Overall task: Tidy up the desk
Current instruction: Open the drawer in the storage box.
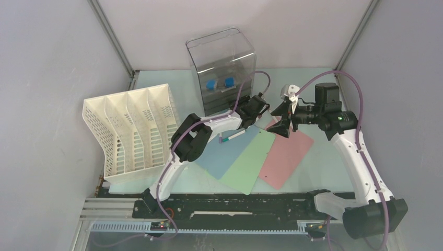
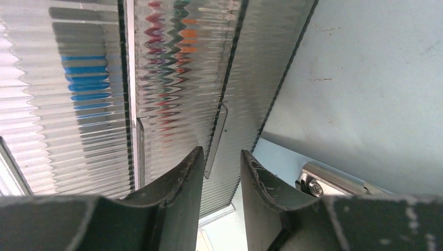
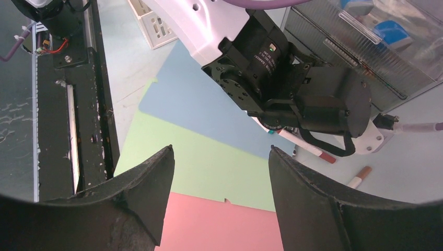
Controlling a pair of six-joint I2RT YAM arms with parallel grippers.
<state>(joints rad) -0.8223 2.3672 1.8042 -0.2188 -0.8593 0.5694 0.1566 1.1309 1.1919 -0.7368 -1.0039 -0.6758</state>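
Lead: Status on the left tool [image 2: 222,154]?

Operator: I have it nosed up to the front of the drawer box [image 1: 222,68], low by its right corner. Its fingers stand a little apart with a narrow gap, pinching nothing. On my left wrist view the clear handle [image 2: 217,138] runs down to the mouth of that gap, nearer the left finger. I cannot tell whether it touches.

Lead: And the right tool [image 3: 220,150]?

Operator: Spread wide, with nothing between its fingers. It hangs over the sheets, just beside the left arm [image 1: 209,125].

Lead: Where is the counter [image 1: 324,162]?

Operator: It lies flat between the grey walls [image 1: 52,63], with the black rail [image 1: 235,204] along my near edge. The box sits at the back middle with two blue things [image 1: 210,84] inside, and the white rack [image 1: 130,136] is at the left. Three sheets fan out overlapping in the middle: blue sheet [image 1: 227,154], green sheet [image 1: 248,162], pink sheet [image 1: 287,154], left to right. Pens lie at the blue sheet's far edge under the left arm. My right wrist view shows a brown-tipped pen [image 3: 360,177] on bare counter near the box.
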